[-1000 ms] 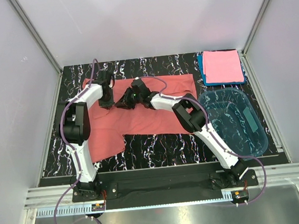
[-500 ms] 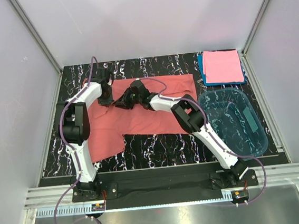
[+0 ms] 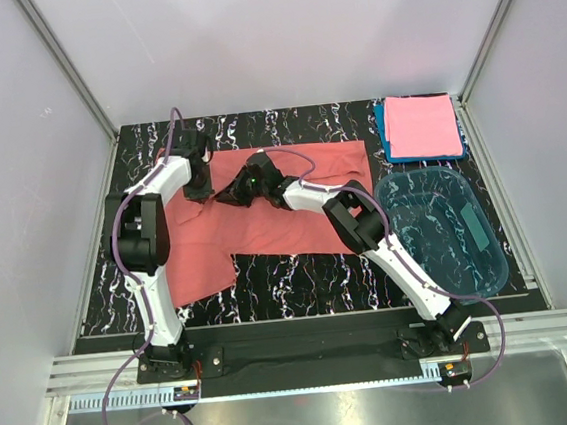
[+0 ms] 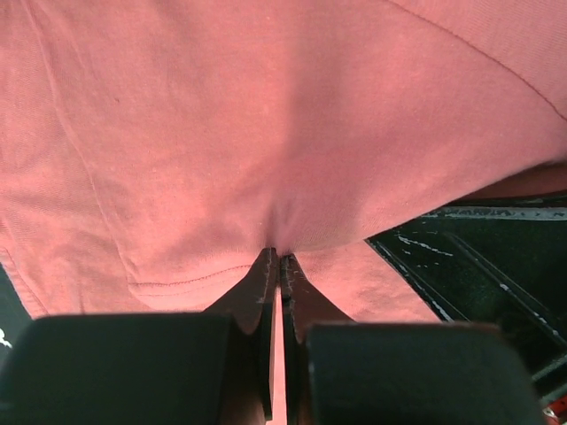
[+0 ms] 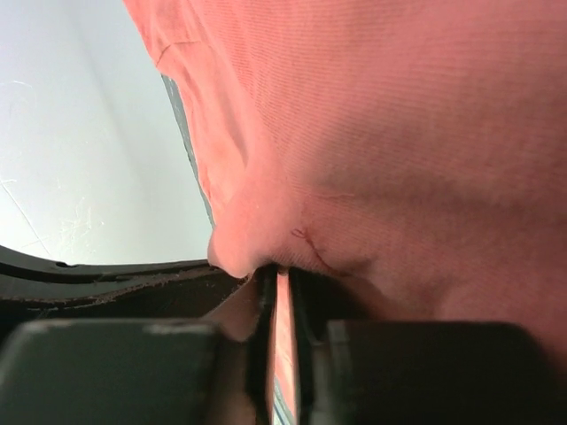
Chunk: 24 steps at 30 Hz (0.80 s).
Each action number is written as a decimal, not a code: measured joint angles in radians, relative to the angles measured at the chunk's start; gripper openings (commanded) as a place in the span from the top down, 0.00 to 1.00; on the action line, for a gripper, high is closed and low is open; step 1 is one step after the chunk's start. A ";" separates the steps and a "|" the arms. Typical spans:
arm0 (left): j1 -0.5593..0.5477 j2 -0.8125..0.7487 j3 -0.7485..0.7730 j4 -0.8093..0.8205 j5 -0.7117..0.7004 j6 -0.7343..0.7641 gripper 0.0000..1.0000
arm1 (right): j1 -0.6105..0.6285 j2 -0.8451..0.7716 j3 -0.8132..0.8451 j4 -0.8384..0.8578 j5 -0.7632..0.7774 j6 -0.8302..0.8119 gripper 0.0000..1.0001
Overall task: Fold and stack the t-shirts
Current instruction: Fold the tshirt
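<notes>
A salmon t-shirt [image 3: 293, 207] lies spread on the black marbled table [image 3: 299, 271]. My left gripper [image 3: 199, 188] is shut on the salmon t-shirt near its far left part. In the left wrist view the cloth [image 4: 266, 133] is pinched between the closed fingers [image 4: 257, 292]. My right gripper [image 3: 230, 195] is shut on the same shirt just right of the left one. In the right wrist view the cloth [image 5: 399, 133] bunches at the closed fingers [image 5: 266, 292]. A folded pink t-shirt [image 3: 421, 125] lies on a folded blue one [image 3: 382, 131] at the far right.
A clear blue plastic tub [image 3: 446, 229] stands at the right, close to the right arm [image 3: 388, 253]. Grey walls and metal rails enclose the table. The shirt's lower left part [image 3: 196, 266] hangs toward the near left.
Both grippers have moved a little toward the far side, carrying the pinched shirt cloth with them.
</notes>
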 measured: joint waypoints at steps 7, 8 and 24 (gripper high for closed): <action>0.012 0.000 0.000 0.000 0.000 0.000 0.92 | 0.000 -0.010 -0.045 0.039 -0.024 -0.005 0.99; 0.014 0.000 0.000 0.000 0.001 0.000 0.91 | 0.000 -0.016 -0.051 0.037 -0.031 -0.011 0.99; 0.077 -0.032 0.000 -0.003 0.098 -0.043 0.52 | -0.039 -0.175 -0.192 -0.134 -0.166 -0.198 0.99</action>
